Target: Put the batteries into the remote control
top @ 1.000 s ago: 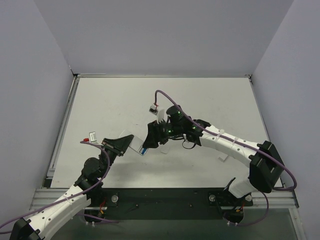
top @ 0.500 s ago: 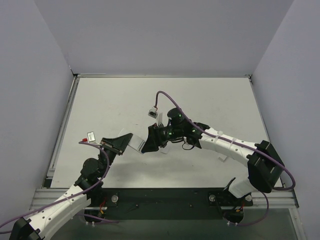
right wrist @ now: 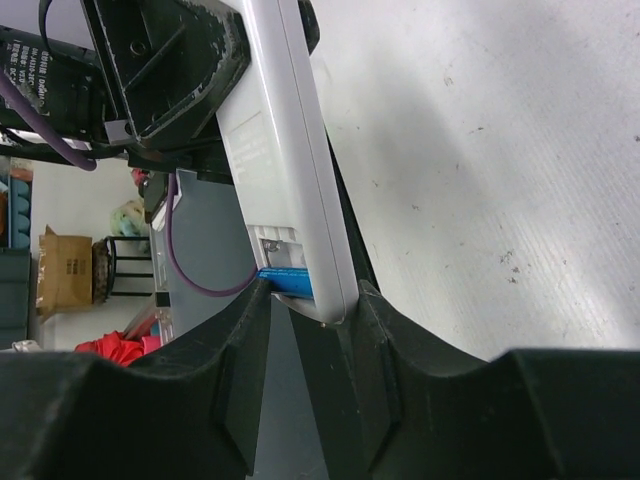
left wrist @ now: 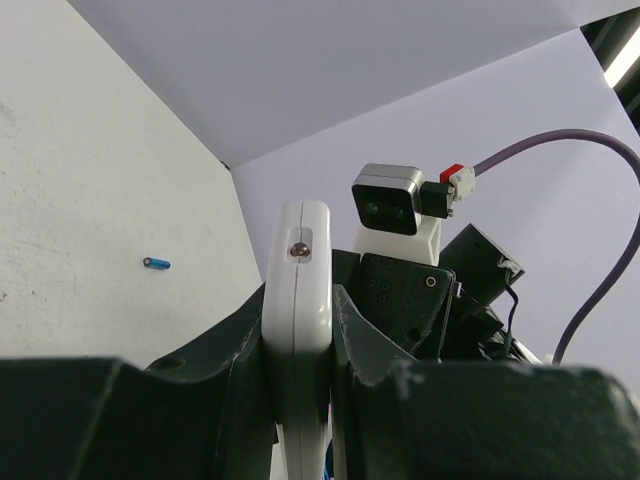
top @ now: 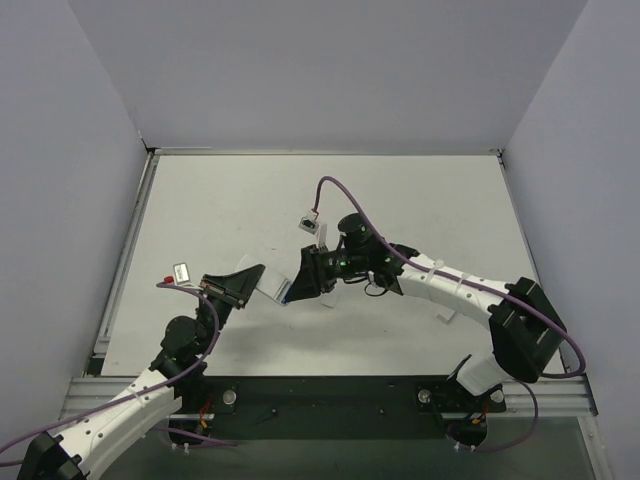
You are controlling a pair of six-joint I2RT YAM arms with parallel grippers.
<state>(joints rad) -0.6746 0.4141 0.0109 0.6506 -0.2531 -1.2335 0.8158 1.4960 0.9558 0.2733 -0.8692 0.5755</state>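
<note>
The slim white remote control (top: pixel 271 285) is held off the table between both arms. My left gripper (top: pixel 246 284) is shut on one end of the remote control (left wrist: pixel 298 290), which stands edge-on between the jaws. My right gripper (right wrist: pixel 312 295) is shut across the other end of the remote control (right wrist: pixel 285 150). There the battery compartment is open. One finger presses a blue battery (right wrist: pixel 288 282) lying in the compartment, and the other finger bears on the remote's back. Another blue battery (left wrist: pixel 156 264) lies loose on the table.
A small white piece (top: pixel 446 317) lies on the table beside the right arm's forearm. Grey walls enclose the white table (top: pixel 220 210) on three sides. Purple cables loop above both wrists.
The right gripper's jaws have narrowed onto the remote's open end and the battery in it. The right wrist has shifted slightly. The left arm keeps its grip and has not moved.
</note>
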